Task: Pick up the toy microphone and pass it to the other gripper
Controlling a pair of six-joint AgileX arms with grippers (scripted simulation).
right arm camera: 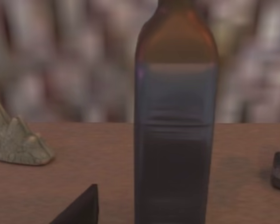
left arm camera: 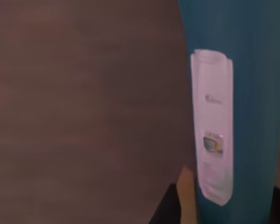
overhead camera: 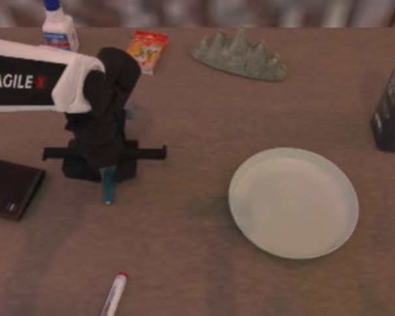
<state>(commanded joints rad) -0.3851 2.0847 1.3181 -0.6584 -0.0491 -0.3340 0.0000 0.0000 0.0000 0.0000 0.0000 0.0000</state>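
The toy microphone (overhead camera: 108,186) lies on the table at the left, its teal handle sticking out from under my left gripper (overhead camera: 100,164); its head is hidden beneath the gripper. In the left wrist view the teal handle (left arm camera: 252,93) with its white button strip (left arm camera: 212,130) fills the right side. My left gripper (left arm camera: 224,212) is lowered around the handle, open, with a thin gap beside one dark finger (left arm camera: 167,211). The other gripper, my right one (right arm camera: 79,210), is out of the top view and shows only as a dark tip in its wrist view.
A white plate (overhead camera: 293,201) sits right of centre. A marker (overhead camera: 114,294) lies near the front edge, a dark wallet (overhead camera: 10,187) at the left edge. At the back are a glue bottle (overhead camera: 58,26), an orange packet (overhead camera: 148,49) and a grey rock model (overhead camera: 240,56). A dark bottle (overhead camera: 390,105) stands far right.
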